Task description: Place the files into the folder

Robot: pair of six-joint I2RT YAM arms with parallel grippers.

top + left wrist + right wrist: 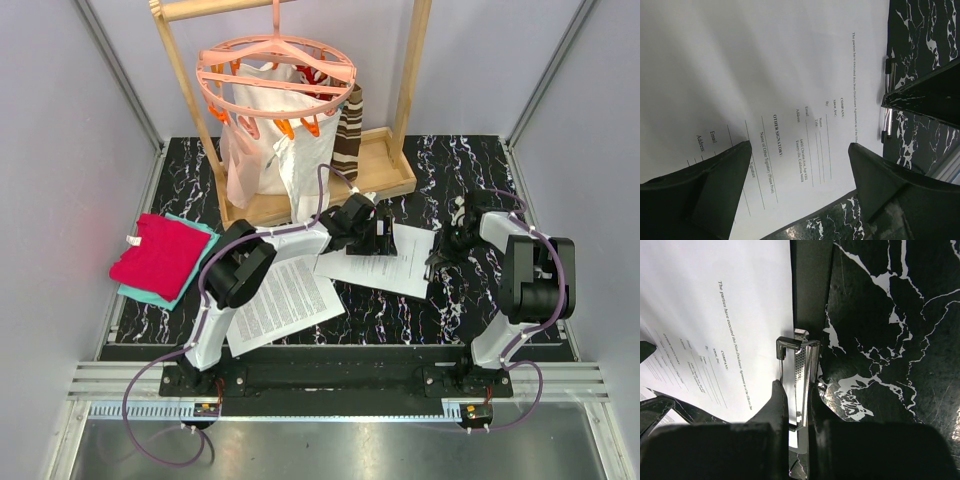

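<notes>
the left hand [800,147] is partly open, one finger on each side of a wide gap, low over a printed sheet [765,65] with signature lines. nothing is held between the fingers, and i cannot tell if their tips touch the paper. seen from above, this sheet [390,268] lies in the middle of the black marbled bench [470,160], with the left hand [375,238] over its far edge.

the right hand [796,390] is closed tight on the metal clip [800,360], with the thin perforated bar pinched between its two fingers. the clip sits at the sheet's right edge, on the plain black strip of the folder [810,285], which runs along that edge. from above, the right hand [440,262] sits just beside the sheet's right side.

a second printed sheet [285,300] lies slanted on the bench nearer the left arm's base, its corner overlapping the first.
</notes>
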